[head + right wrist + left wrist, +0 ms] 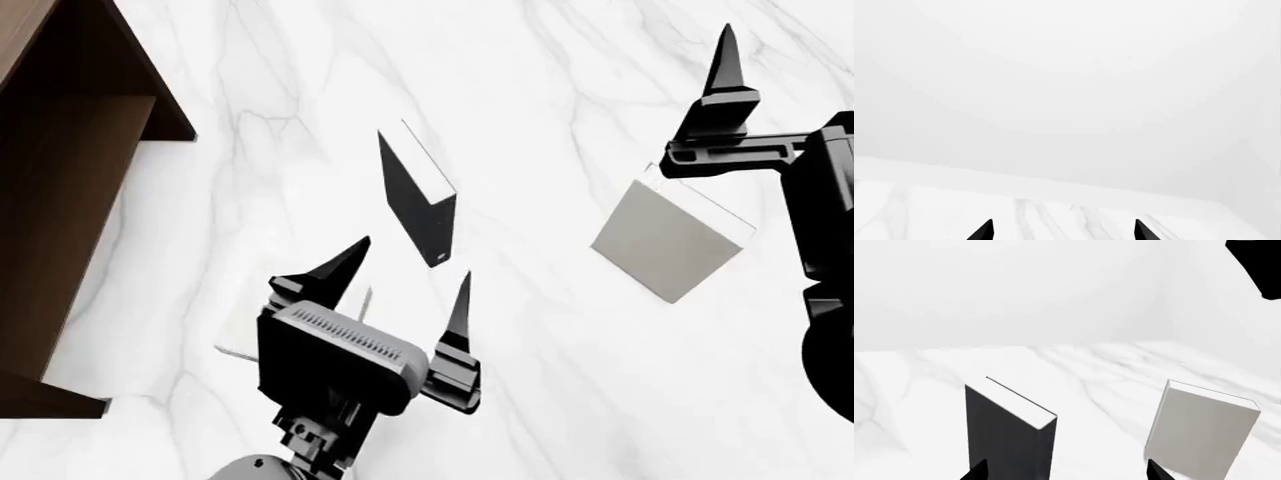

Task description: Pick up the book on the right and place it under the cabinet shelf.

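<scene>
The book [663,243], pale grey with a thin white page edge, stands tilted on the marble table at the right; it also shows in the left wrist view [1201,432]. My right gripper [725,85] hovers just beyond it, pointing away. Its jaws [1063,231] are open and empty, and the right wrist view shows only table and wall. My left gripper [404,280] is open and empty near the front, short of a standing black book [414,195], which also shows in the left wrist view [1004,435]. The dark brown cabinet [150,95] stands at far left with its shelf [74,170] visible.
A very pale book [238,335] lies mostly hidden under my left gripper, close to the cabinet. The white marble table [534,90] stretches between the books. A white wall rises past the table's far edge [1054,187].
</scene>
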